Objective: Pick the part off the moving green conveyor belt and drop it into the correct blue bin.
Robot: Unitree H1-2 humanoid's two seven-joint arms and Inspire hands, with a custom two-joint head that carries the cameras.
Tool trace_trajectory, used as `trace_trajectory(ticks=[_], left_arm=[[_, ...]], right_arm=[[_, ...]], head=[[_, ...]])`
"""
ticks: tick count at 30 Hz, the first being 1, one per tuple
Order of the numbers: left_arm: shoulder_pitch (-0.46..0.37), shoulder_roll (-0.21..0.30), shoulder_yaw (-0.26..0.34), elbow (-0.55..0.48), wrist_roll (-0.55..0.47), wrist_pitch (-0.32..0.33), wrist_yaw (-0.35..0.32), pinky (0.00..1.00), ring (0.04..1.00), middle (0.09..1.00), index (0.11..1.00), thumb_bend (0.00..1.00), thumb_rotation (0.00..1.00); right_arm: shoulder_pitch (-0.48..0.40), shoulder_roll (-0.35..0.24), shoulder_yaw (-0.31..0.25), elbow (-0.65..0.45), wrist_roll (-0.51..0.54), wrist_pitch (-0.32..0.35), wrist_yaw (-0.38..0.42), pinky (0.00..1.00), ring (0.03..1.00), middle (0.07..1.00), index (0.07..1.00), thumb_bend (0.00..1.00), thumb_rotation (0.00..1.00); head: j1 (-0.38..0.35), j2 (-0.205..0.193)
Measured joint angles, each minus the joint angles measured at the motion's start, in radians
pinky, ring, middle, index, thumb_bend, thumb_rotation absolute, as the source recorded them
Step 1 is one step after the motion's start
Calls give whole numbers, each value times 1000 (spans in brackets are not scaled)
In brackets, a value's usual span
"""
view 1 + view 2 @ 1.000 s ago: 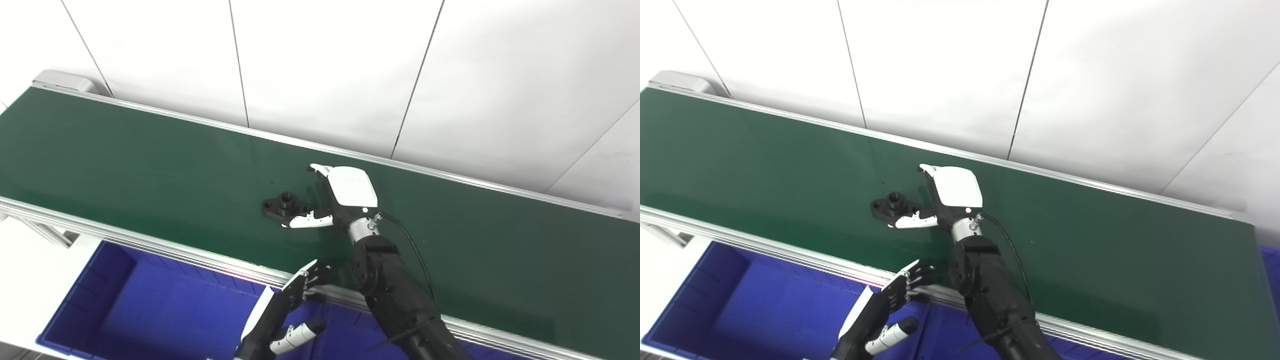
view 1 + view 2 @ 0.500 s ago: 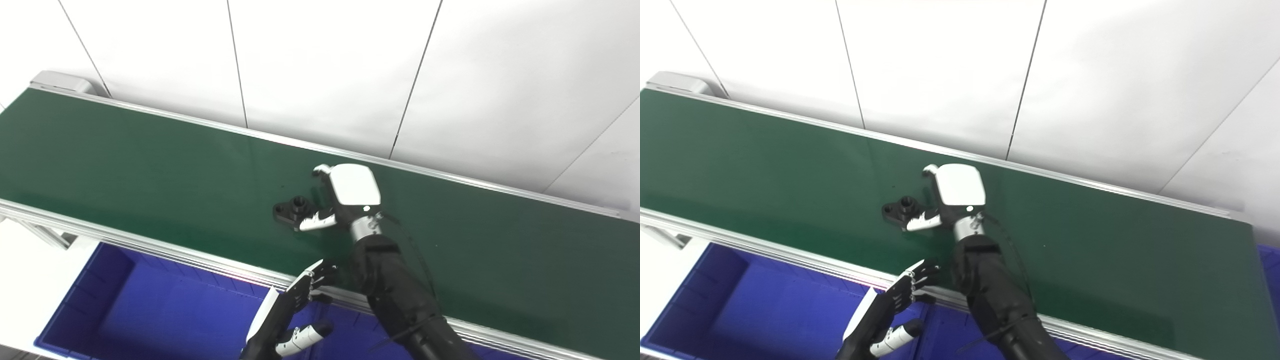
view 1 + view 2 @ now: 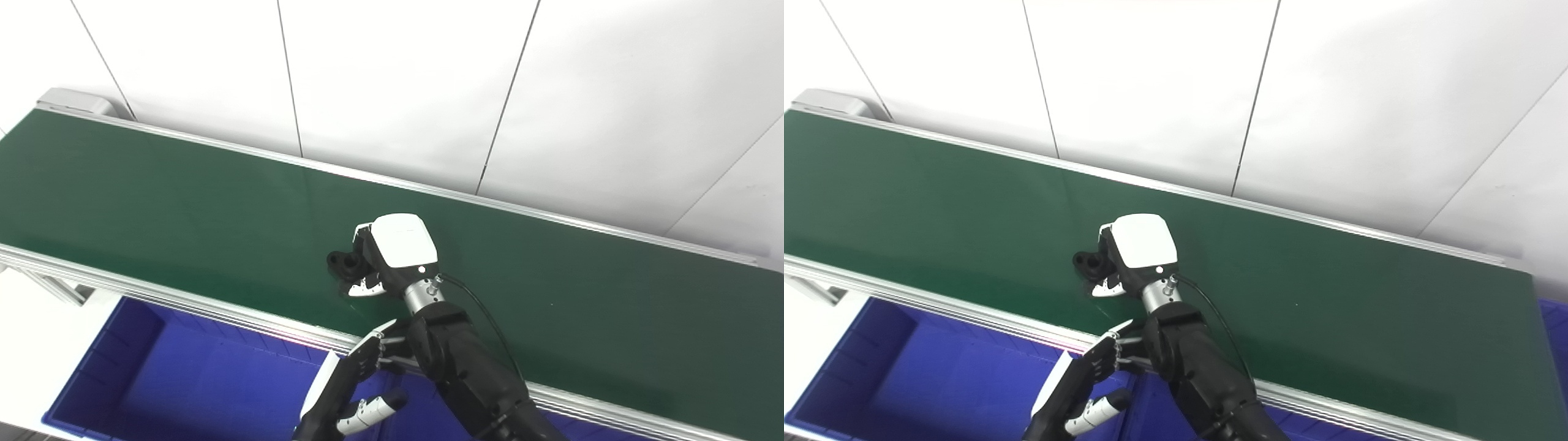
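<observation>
A small black flanged part point(image 3: 343, 262) sits in the grasp of my right hand point(image 3: 392, 251) over the middle of the green conveyor belt point(image 3: 153, 202). The fingers curl over the part from above and the white thumb point(image 3: 365, 286) presses in under it, so only its left end shows. In the right eye view the same part point(image 3: 1088, 262) juts out left of the right hand point(image 3: 1136, 251). My left hand point(image 3: 352, 386) hovers open below the belt's near rail, over the blue bin point(image 3: 184, 380), holding nothing.
An aluminium rail point(image 3: 122, 285) runs along the belt's near edge. A second blue bin point(image 3: 1164, 410) adjoins the first on the right, past a divider wall. White wall panels stand behind the belt. The belt's end housing point(image 3: 73, 98) is at the far left.
My right hand has closed its fingers over the black part, drawn back toward the near rail and tipped the part up. The left hand has stayed in place.
</observation>
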Motion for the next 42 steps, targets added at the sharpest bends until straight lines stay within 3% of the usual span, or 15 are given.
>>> trace_trajectory(ticks=[3, 14, 15, 17, 22, 24, 30, 32, 37, 42], left_arm=[[-1, 0, 1, 0, 0, 0, 6, 571, 632, 656, 755, 756, 817], [0, 2, -3, 0, -1, 0, 4, 580, 647, 655, 770, 758, 832], [0, 3, -3, -1, -2, 0, 3, 580, 646, 652, 770, 762, 837], [0, 5, -3, -1, -6, 0, 1, 584, 647, 648, 770, 763, 840], [5, 19, 1, -10, -26, 1, -6, 584, 654, 651, 782, 753, 844], [7, 31, 3, -14, -34, 1, -10, 575, 651, 651, 784, 749, 845], [11, 50, 15, -38, -66, 2, -27, 579, 662, 653, 799, 739, 847], [12, 57, 17, -40, -78, 3, -40, 584, 668, 655, 804, 741, 849], [21, 89, 30, -65, -105, 28, -53, 594, 683, 669, 815, 722, 866], [27, 117, 48, -90, -130, 50, -69, 612, 693, 690, 834, 723, 877]], right_arm=[[8, -1, 2, 0, 12, -7, -5, 76, 130, 200, 469, 508, 122], [1, -15, 0, 19, 46, -39, -26, 112, 166, 249, 476, 510, 109], [3, -16, -6, 18, 55, -40, -26, 124, 178, 379, 477, 521, 44], [13, -17, -23, 14, 75, -43, -27, 139, 194, 451, 479, 524, 9], [50, -34, -51, -41, 89, -43, -36, 125, 175, 387, 499, 515, 0], [70, -44, -62, -81, 89, -40, -34, 118, 167, 435, 486, 520, 0], [134, -94, -76, -262, 65, 24, 90, 119, 172, 469, 479, 526, 1], [157, -109, -90, -314, 57, 34, 118, 120, 174, 417, 492, 519, 1], [191, -137, -113, -453, 44, 88, 229, 148, 205, 469, 486, 525, 0], [190, -134, -109, -599, -8, 125, 327, 122, 176, 469, 480, 527, 0]], head=[[0, 2], [-23, 3], [-32, 5], [-32, 5], [-80, 6], [-84, 8], [-141, 18], [-155, 20], [-193, 29], [-314, 54]])
